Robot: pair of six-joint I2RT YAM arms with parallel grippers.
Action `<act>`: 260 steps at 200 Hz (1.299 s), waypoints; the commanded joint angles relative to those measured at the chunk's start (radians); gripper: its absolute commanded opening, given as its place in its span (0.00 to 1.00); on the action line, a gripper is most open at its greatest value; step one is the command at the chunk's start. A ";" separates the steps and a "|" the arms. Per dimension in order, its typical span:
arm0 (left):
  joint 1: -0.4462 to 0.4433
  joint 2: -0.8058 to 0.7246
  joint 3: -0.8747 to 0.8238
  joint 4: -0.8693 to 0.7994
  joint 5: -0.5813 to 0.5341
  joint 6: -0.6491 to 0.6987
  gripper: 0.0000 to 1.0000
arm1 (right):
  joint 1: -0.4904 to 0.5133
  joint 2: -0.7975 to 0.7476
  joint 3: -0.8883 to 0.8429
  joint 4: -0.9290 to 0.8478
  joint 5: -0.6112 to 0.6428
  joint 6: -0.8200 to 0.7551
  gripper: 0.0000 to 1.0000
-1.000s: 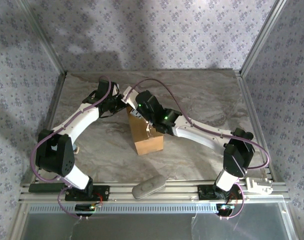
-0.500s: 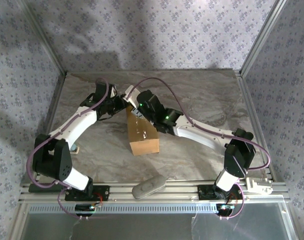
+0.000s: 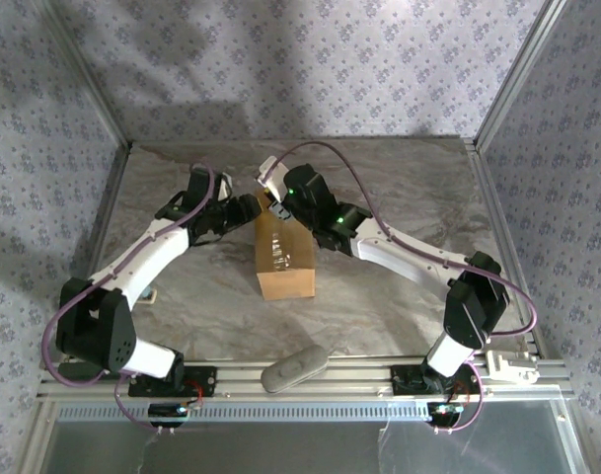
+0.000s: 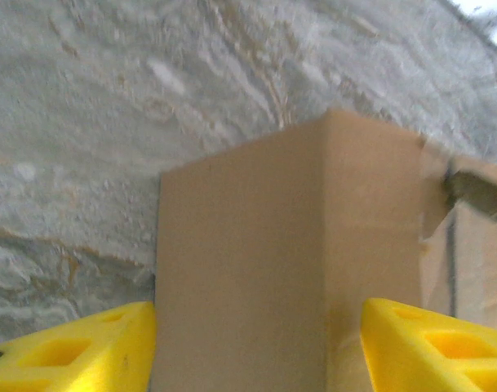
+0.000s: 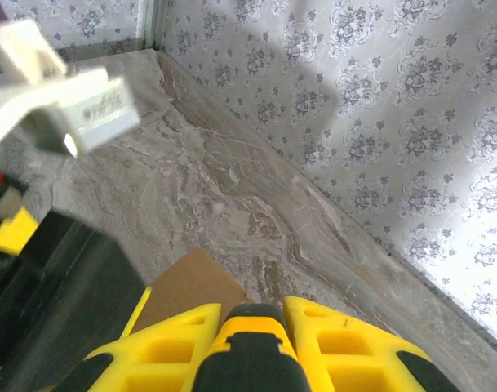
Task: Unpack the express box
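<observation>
The express box (image 3: 285, 265) is a plain brown carton lying on the marbled table, its long side running away from the arms. My left gripper (image 3: 249, 209) is at the box's far left corner. In the left wrist view its yellow fingers (image 4: 85, 347) stand apart on either side of that corner of the box (image 4: 248, 269), so the left gripper (image 4: 256, 314) is open. My right gripper (image 3: 278, 210) hovers over the box's far end. It (image 5: 252, 314) is shut on a yellow-and-black tool (image 5: 248, 351), with a brown flap of the box (image 5: 187, 286) just below.
A grey oblong object (image 3: 294, 367) lies at the table's near edge, and a white part (image 3: 510, 365) sits near the right base. Patterned walls and metal posts close in the table on three sides. The left arm's dark body (image 5: 60, 310) is close beside the right gripper.
The box has swung from slanted to straight. The right gripper has moved slightly toward its far end, the left slightly nearer the arms, and the left jaws have narrowed a little around its corner.
</observation>
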 commanded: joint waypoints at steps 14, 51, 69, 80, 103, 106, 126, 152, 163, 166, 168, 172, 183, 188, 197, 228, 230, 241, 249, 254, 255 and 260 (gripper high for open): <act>-0.013 -0.084 -0.068 0.007 0.074 -0.021 0.55 | -0.011 0.025 0.049 -0.023 -0.045 0.020 0.00; -0.030 -0.159 -0.124 0.049 0.121 -0.075 0.51 | -0.015 0.034 0.057 -0.017 -0.055 0.019 0.00; -0.055 -0.176 -0.154 0.093 0.127 -0.117 0.51 | -0.016 0.040 0.061 -0.016 -0.063 0.018 0.00; -0.071 -0.176 -0.166 0.117 0.131 -0.144 0.51 | -0.019 0.042 0.064 -0.016 -0.071 0.020 0.00; -0.100 -0.178 -0.189 0.167 0.132 -0.192 0.50 | -0.023 0.047 0.069 -0.017 -0.085 0.022 0.00; -0.105 -0.178 -0.192 0.175 0.132 -0.199 0.50 | -0.023 0.046 0.070 -0.017 -0.088 0.023 0.00; -0.135 -0.176 -0.210 0.234 0.133 -0.239 0.50 | -0.024 0.045 0.068 -0.014 -0.097 0.027 0.00; -0.170 -0.173 -0.215 0.288 0.130 -0.266 0.50 | -0.026 0.041 0.058 -0.007 -0.107 0.034 0.00; -0.179 -0.175 -0.211 0.301 0.132 -0.266 0.50 | -0.026 0.039 0.058 -0.008 -0.111 0.036 0.00; -0.180 -0.176 -0.210 0.299 0.132 -0.265 0.50 | -0.026 0.037 0.056 -0.009 -0.111 0.037 0.00; -0.181 -0.176 -0.208 0.297 0.132 -0.265 0.50 | -0.026 0.038 0.055 -0.009 -0.112 0.037 0.00; -0.181 -0.179 -0.205 0.292 0.130 -0.263 0.50 | -0.026 0.037 0.056 -0.011 -0.113 0.037 0.00; -0.178 -0.192 -0.193 0.258 0.110 -0.244 0.50 | -0.026 0.036 0.052 -0.015 -0.115 0.038 0.00; -0.173 -0.198 -0.180 0.228 0.099 -0.225 0.50 | -0.025 0.035 0.050 -0.015 -0.115 0.037 0.00; -0.161 -0.207 -0.148 0.154 0.073 -0.187 0.51 | -0.025 0.031 0.043 -0.015 -0.116 0.038 0.00; -0.079 -0.187 -0.004 -0.075 0.011 -0.056 0.51 | -0.025 0.013 0.023 -0.011 -0.113 0.038 0.00; -0.069 -0.184 0.004 -0.081 0.011 -0.052 0.51 | -0.025 0.013 0.021 -0.011 -0.113 0.038 0.00; -0.031 -0.159 0.039 -0.102 0.022 -0.023 0.52 | -0.025 0.005 0.014 -0.011 -0.117 0.035 0.00; -0.012 -0.135 0.062 -0.098 0.032 -0.004 0.52 | -0.027 0.003 0.013 -0.017 -0.126 0.035 0.00; -0.006 -0.120 0.074 -0.093 0.031 0.006 0.53 | -0.027 0.001 0.013 -0.019 -0.128 0.035 0.00; -0.004 -0.116 0.076 -0.091 0.031 0.008 0.53 | -0.026 0.000 0.012 -0.020 -0.127 0.035 0.00; 0.000 -0.099 0.087 -0.082 0.030 0.015 0.54 | -0.026 -0.001 0.010 -0.019 -0.128 0.036 0.00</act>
